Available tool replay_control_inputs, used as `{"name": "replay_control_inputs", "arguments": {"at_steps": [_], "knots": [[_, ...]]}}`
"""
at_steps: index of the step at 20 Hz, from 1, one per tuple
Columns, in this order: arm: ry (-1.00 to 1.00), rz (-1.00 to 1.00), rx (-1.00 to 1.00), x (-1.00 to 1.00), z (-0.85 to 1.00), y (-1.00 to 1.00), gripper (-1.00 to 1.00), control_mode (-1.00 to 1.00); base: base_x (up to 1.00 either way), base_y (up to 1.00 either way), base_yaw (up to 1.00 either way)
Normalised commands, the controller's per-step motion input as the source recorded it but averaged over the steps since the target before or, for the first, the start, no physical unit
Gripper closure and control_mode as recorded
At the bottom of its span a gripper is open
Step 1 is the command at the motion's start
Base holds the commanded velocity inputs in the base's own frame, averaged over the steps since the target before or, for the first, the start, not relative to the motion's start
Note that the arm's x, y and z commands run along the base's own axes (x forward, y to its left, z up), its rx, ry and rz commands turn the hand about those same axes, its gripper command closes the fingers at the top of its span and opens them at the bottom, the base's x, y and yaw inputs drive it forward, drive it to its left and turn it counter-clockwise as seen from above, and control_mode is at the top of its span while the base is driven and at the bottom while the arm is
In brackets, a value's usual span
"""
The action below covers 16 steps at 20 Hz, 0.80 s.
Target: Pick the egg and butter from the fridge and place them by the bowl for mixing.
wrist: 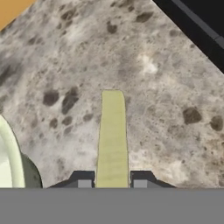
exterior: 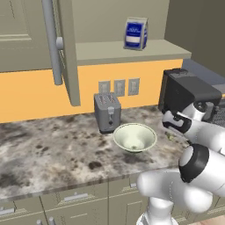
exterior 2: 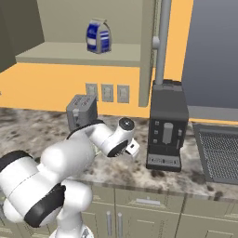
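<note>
In the hand view my gripper [wrist: 112, 183] is shut on the butter [wrist: 112, 135], a pale yellow-green stick that juts out from between the fingertips over the speckled stone counter [wrist: 166, 87]. The bowl [exterior: 135, 137], wide and cream-green, stands on the counter just left of my hand; its rim [wrist: 8, 153] shows at the left edge of the hand view. From the right base view my gripper [exterior 2: 133, 149] hangs low over the counter to the left of the coffee machine. The egg and the fridge are out of view.
A grey toaster [exterior: 107, 112] stands behind the bowl by the wall. A black coffee machine [exterior: 189, 92] is close on the right of my hand. An open cupboard door with a long bar handle [exterior: 52, 44] hangs above. A blue-and-white bag [exterior: 135, 33] sits on the shelf.
</note>
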Motion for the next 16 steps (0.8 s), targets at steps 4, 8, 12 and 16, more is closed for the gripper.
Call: {"name": "replay_control_inputs", "arguments": {"at_steps": [4,8,12,16], "knots": [[0.0,0.02,0.0,0.21,-0.21,0.0,1.0,-1.0,0.0,0.0,0.0],[0.0,0.0,0.0,0.16,-0.22,0.0,1.0,-1.0,0.0,0.0,0.0],[0.0,0.0,0.0,0.14,-0.14,0.01,1.0,-1.0,0.0,0.0,0.0],[0.0,0.0,0.0,0.17,-0.1,0.01,1.0,-1.0,0.0,0.0,0.0]]}}
